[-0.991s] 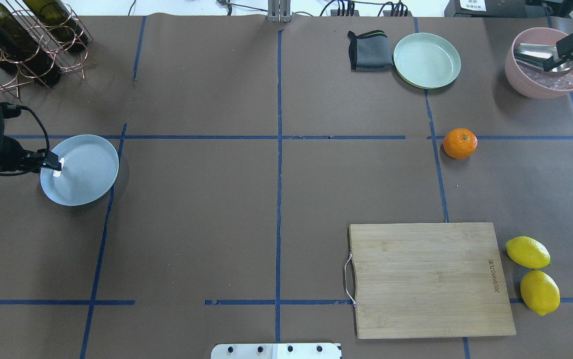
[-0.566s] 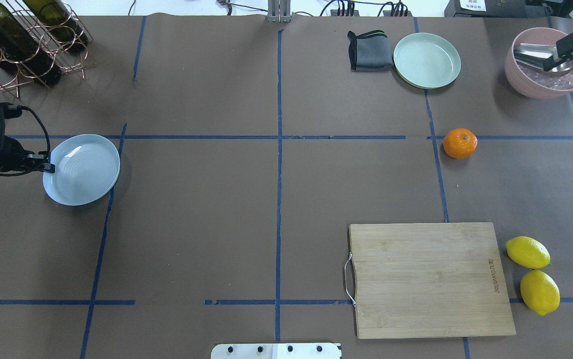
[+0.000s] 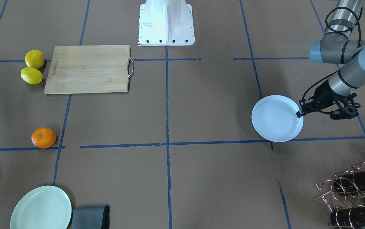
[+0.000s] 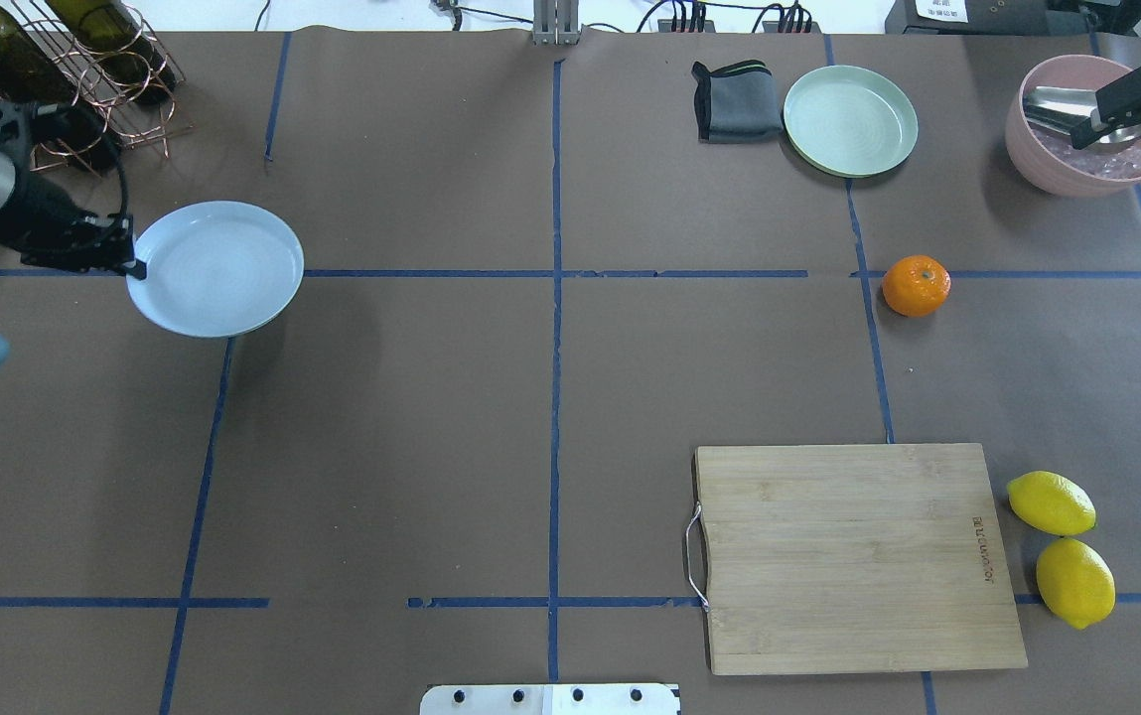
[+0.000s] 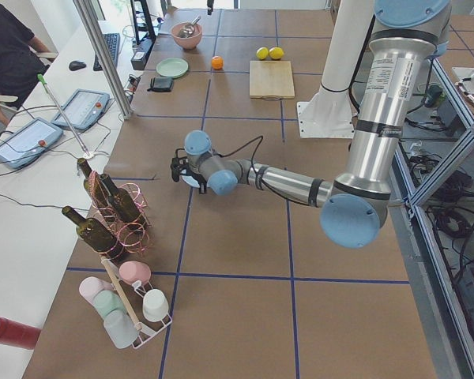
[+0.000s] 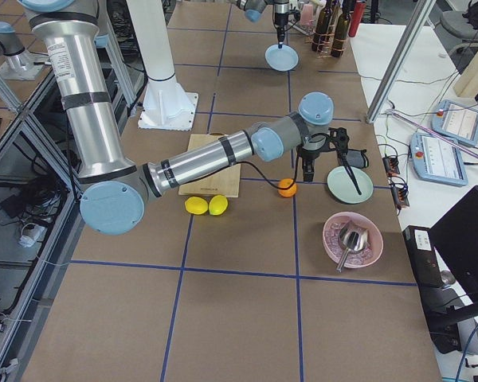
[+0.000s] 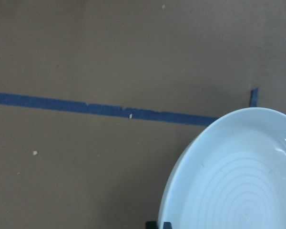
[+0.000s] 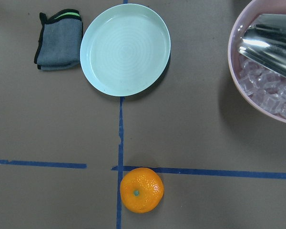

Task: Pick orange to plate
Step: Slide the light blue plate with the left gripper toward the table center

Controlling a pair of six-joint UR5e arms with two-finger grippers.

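The pale bluish-white plate (image 4: 215, 268) hangs tilted above the table at the left, and my left gripper (image 4: 136, 268) is shut on its near-left rim. The front-facing view shows the plate (image 3: 277, 118) with that gripper (image 3: 298, 114) pinching its edge. In the left wrist view the plate (image 7: 238, 181) fills the lower right. The orange (image 4: 916, 285) rests on the table at the right, on a blue tape line. It lies low in the right wrist view (image 8: 141, 189). My right gripper (image 4: 1121, 124) is open, high over the orange.
A mint-green plate (image 4: 850, 120) and a folded grey cloth (image 4: 732, 101) lie at the back right. The pink bowl (image 4: 1076, 159) holds ice and a metal scoop. A wooden cutting board (image 4: 853, 556) and two lemons (image 4: 1051, 502) sit front right. A copper bottle rack (image 4: 54, 79) stands back left.
My left gripper closed on the plate's rim, then carried the plate up, away from the robot and to the right. The right gripper and the orange have barely moved.
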